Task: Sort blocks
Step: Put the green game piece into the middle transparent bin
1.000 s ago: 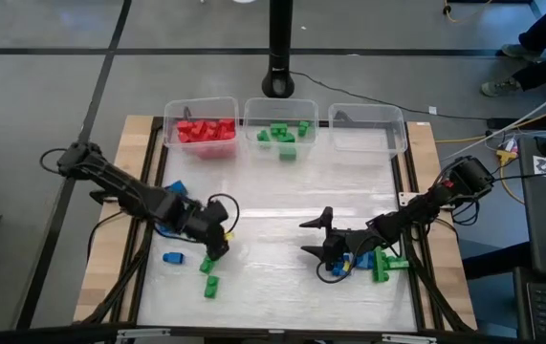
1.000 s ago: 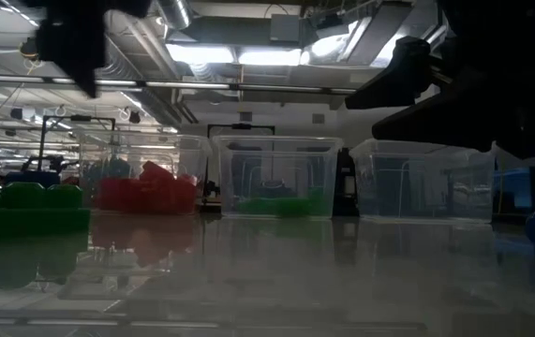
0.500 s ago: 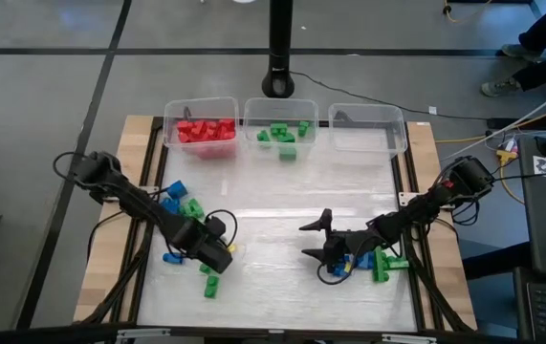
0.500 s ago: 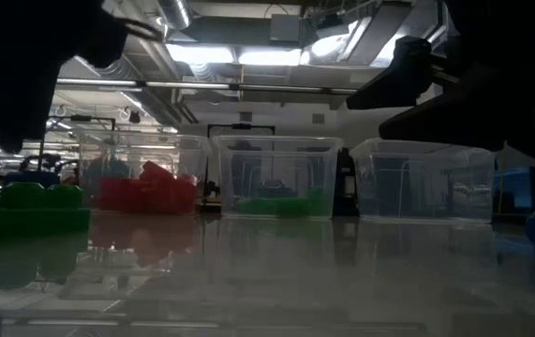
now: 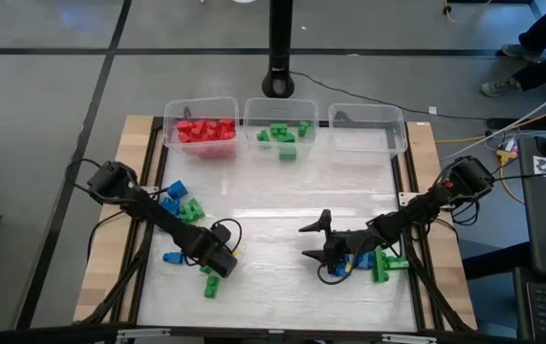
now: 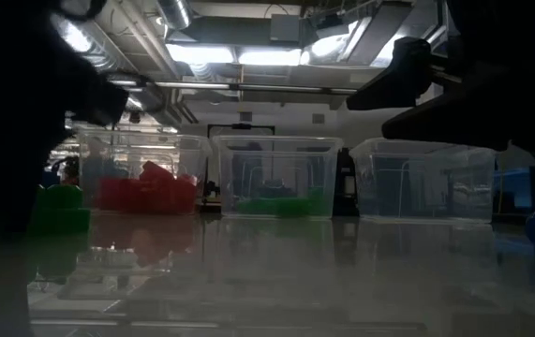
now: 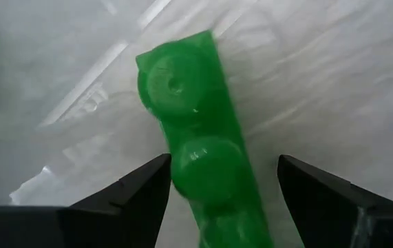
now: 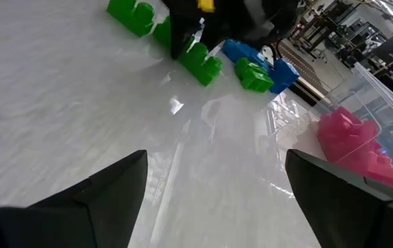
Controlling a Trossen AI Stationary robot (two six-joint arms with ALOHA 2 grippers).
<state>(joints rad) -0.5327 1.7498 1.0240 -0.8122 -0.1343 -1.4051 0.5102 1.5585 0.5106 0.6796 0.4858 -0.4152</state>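
A green block (image 7: 196, 131), its studs up, lies flat on the white table between the fingers of my left gripper (image 7: 222, 162). That gripper is open and points down over the near left (image 5: 217, 260); the fingers stand on either side without visibly touching. More green blocks (image 5: 212, 285), a blue block (image 5: 172, 257) and a blue-and-green cluster (image 5: 182, 203) lie nearby. My right gripper (image 5: 313, 241) hovers open and empty at the near right, with blue and green blocks (image 5: 368, 266) under its arm.
Three clear bins stand along the far edge: one with red blocks (image 5: 199, 124), one with green blocks (image 5: 282, 129) and one without any blocks (image 5: 366, 126). A black post (image 5: 278, 57) rises behind them. The middle of the white table (image 5: 282, 201) is bare.
My left gripper has come down and moved toward the table's near edge, rolling its wrist, and now stands low over the green block. In the low view its dark bulk now covers most of the green blocks at the left. No block has moved.
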